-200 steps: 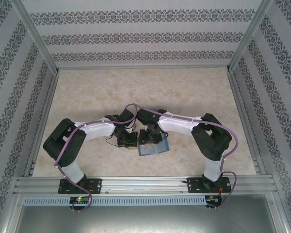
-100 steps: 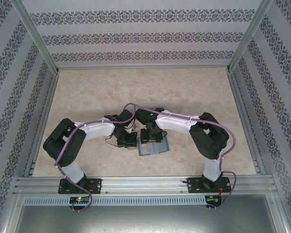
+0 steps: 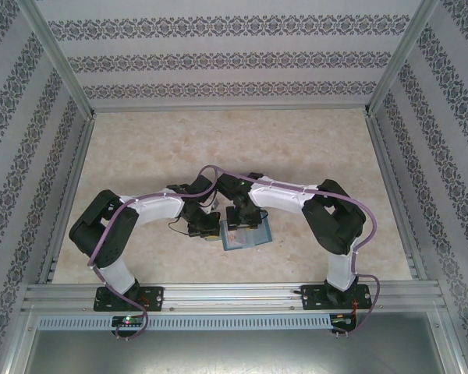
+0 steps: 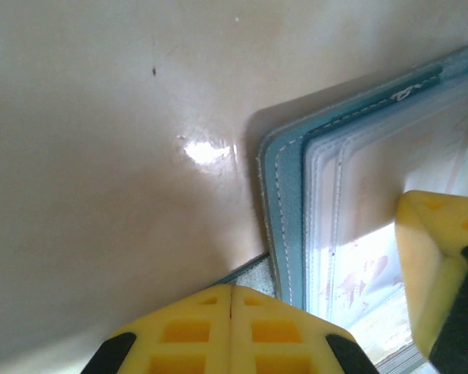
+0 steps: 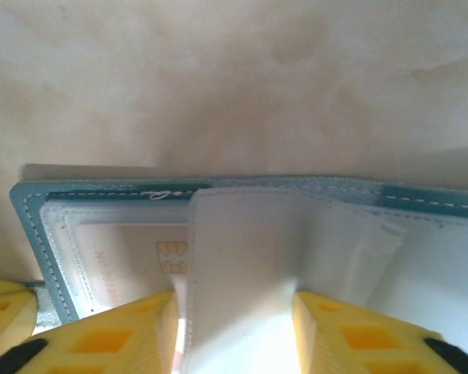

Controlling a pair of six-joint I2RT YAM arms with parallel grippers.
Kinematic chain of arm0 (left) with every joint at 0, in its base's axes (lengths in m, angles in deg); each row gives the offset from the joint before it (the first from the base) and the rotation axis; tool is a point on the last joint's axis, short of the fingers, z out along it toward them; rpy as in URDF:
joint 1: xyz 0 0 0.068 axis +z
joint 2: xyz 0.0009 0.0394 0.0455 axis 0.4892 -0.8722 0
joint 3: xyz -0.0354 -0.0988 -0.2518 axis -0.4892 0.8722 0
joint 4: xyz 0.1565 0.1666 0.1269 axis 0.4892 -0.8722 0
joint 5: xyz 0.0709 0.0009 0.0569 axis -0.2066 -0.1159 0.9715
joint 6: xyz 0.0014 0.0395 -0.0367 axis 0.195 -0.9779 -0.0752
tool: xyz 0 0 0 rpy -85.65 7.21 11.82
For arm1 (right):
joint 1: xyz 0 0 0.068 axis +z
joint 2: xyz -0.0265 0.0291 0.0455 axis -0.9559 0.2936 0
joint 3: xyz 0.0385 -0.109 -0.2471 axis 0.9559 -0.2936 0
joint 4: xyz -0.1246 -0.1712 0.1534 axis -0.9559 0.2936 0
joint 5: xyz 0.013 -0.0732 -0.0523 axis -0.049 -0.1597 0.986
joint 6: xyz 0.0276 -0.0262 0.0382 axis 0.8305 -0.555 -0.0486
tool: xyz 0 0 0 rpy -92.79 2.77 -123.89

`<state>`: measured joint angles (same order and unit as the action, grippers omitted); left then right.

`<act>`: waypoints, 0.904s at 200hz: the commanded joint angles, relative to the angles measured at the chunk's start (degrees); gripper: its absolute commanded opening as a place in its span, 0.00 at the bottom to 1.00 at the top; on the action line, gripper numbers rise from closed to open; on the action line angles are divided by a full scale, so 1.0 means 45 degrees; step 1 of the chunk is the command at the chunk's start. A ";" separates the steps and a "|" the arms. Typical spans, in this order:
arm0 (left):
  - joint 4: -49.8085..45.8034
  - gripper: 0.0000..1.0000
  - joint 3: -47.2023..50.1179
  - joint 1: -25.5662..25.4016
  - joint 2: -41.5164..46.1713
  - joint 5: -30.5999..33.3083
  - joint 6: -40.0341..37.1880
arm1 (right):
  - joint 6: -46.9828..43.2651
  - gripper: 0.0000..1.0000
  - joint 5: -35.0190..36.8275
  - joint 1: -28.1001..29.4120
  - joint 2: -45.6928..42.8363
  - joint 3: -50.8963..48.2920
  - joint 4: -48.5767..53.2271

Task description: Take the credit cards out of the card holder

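Teal card holder (image 5: 31, 210) lies open on the table (image 3: 296, 156), nearer the front rail, with both arms folded in over it. One credit card (image 5: 117, 249) with a gold chip sits in a clear pocket. Pretty sure the right gripper (image 5: 238, 335) is pinching a loose pocket leaf (image 5: 257, 234), bunching it up. The left gripper (image 4: 232, 327) is clamped on nothing, tips at the holder's left edge. Loads of bare tabletop behind.

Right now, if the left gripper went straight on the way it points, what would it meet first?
Most likely the bare table right beside the card holder's teal edge, though depth is unclear.
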<state>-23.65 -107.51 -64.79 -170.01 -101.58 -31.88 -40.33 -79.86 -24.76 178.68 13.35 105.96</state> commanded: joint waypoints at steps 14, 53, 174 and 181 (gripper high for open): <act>-0.0341 0.00 0.0070 -0.0178 -0.0356 0.0396 -0.0441 | -0.0025 0.34 0.0619 0.0470 0.0328 0.0088 0.0632; -0.0351 0.00 0.0017 -0.0176 -0.0407 0.0402 -0.0427 | -0.0119 0.27 0.1075 0.0451 -0.0245 0.0282 0.1200; -0.0521 0.00 -0.0353 -0.0164 -0.0605 0.0405 -0.0608 | -0.0253 0.08 0.1437 0.0391 -0.1574 0.0155 0.1956; -0.0517 0.00 -0.0367 -0.0157 -0.0605 0.0397 -0.0604 | -0.0254 0.07 0.1444 0.0381 -0.1645 0.0130 0.1964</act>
<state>-24.72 -108.58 -64.86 -170.75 -101.45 -32.89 -40.87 -74.92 -23.89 173.89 13.75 113.00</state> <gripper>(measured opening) 0.046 0.085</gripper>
